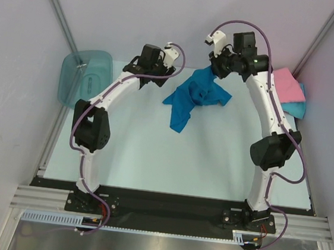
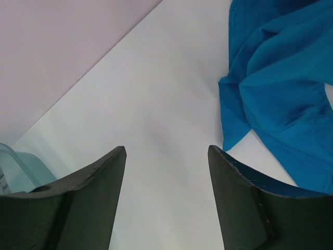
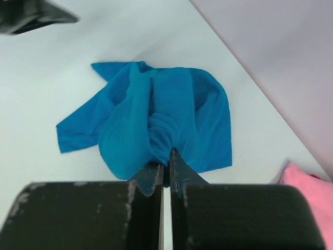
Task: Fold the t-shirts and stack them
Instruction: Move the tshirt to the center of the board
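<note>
The blue shirt (image 1: 197, 95) lies in a crumpled heap toward the far middle of the table (image 1: 181, 162). Part of it is bunched upward and one long flap trails toward the near side. The right gripper (image 3: 165, 165) has its fingers pressed together on a gathered fold at the top of that heap, and the cloth hangs down and spreads onto the surface below it. The pink shirt (image 1: 286, 84) sits at the far right edge, folded, on top of the turquoise shirt (image 1: 299, 108), which shows along its near and right sides. Both are well apart from the blue one.

The table is pale and smooth, and plain light walls (image 1: 166, 17) close it in on the far side and on both flanks. A see-through teal bin (image 1: 85, 77) stands at the far left corner against the wall. The near half of the table, between the two arms, is bare.

The right arm rises from its base, bends at the elbow and arcs inward to hold its wrist above the shirt. The left arm mirrors it. The left gripper (image 2: 166, 148) is spread wide and grips nothing, just left of the blue cloth and above bare table.
</note>
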`<move>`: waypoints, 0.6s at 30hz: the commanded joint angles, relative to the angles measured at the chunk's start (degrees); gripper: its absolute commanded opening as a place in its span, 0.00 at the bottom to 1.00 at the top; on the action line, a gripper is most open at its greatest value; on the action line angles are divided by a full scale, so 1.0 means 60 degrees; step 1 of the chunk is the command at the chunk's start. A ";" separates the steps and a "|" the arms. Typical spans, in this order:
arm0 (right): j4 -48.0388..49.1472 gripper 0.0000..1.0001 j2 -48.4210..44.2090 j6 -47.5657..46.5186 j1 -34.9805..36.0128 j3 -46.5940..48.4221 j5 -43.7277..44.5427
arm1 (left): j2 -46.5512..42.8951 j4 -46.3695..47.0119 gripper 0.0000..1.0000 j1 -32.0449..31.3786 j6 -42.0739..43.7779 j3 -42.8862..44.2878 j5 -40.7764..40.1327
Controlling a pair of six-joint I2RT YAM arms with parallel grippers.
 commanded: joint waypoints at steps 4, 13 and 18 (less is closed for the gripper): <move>-0.2932 0.00 -0.1656 -0.2563 0.0262 -0.0147 -0.0426 | 0.0244 0.0292 0.70 0.0048 -0.0033 0.0697 -0.0211; -0.5358 1.00 -0.1674 -0.2614 0.0366 -0.1643 -0.0571 | 0.0112 0.0306 0.70 0.0223 -0.0136 0.0580 -0.0284; -0.4700 1.00 -0.0341 -0.0770 -0.0615 -0.1015 -0.0896 | 0.0083 0.0321 0.70 0.0238 -0.0033 0.0726 -0.0313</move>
